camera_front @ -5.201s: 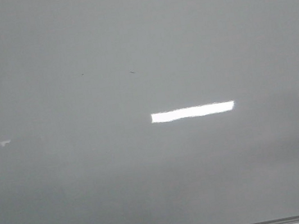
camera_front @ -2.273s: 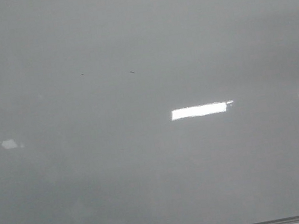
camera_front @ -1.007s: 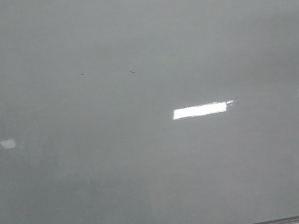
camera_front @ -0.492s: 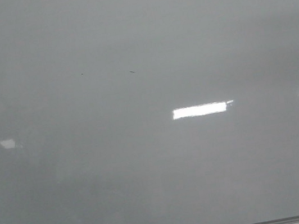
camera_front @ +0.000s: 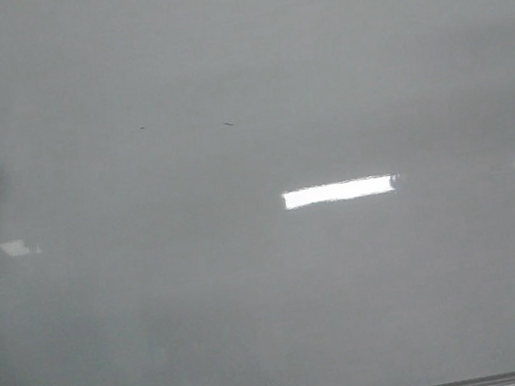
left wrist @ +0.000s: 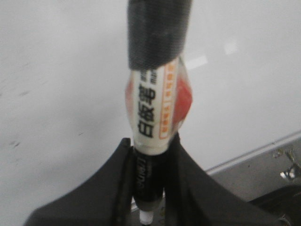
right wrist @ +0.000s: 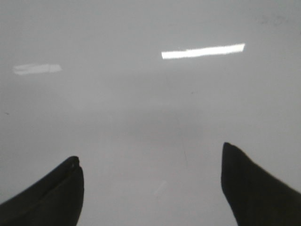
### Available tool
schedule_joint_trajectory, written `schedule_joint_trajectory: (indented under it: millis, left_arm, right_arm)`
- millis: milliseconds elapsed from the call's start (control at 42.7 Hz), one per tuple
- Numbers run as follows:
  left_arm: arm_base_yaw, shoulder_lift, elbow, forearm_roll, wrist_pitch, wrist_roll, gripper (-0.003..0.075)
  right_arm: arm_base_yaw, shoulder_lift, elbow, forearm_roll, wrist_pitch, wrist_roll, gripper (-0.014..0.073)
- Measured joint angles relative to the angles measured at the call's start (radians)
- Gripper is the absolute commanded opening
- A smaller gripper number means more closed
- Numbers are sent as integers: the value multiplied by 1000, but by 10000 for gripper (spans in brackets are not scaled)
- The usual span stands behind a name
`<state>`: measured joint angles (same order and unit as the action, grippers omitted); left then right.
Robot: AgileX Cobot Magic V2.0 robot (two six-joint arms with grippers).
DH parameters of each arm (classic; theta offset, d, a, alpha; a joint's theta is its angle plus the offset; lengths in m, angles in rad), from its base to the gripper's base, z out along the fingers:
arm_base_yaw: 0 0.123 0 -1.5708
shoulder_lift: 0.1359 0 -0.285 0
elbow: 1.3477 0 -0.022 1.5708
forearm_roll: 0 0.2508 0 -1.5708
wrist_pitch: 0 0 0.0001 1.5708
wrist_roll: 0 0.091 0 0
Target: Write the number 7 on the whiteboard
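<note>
The left pincer [left wrist: 146, 188], two black curved fingers, is clamped on a white-barrelled whiteboard marker [left wrist: 155, 113] with black Chinese lettering, an orange-red label and a dark wrapped upper section. A small white tip shows at the marker's lower end between the fingers; I can't tell whether that end or the dark one is the one that writes. In the front view only a dark corner of that arm shows at the far left edge, high up, beside its soft shadow on the board.

The large glossy pale grey whiteboard [camera_front: 282, 287] with bright rectangular light reflections and a thin grey frame along its bottom fills the view and carries no stroke, only two tiny dark specks, so the number 7 is not begun. I'd judge this as the approach: next the marker must be brought onto the board and pressed lightly for the top stroke.

The right pincer [right wrist: 153, 188] hangs with its fingers wide apart, holding nothing, facing bare board.
</note>
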<state>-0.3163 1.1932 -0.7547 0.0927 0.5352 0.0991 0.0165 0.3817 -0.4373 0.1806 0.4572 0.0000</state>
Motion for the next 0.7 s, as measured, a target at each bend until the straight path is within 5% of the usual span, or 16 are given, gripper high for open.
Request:
schedule_joint_trajectory:
  millis: [211, 375, 703]
  left_arm:
    - [-287, -93, -4, -2, 43, 187, 21]
    - [-482, -170, -4, -2, 49, 298, 21]
    - [-635, -198, -4, -2, 72, 345, 21]
  right_arm:
    - [61, 132, -52, 46, 113, -119, 614]
    - [193, 230, -154, 177, 225, -333, 614]
    - [514, 449, -362, 439, 377, -768, 614]
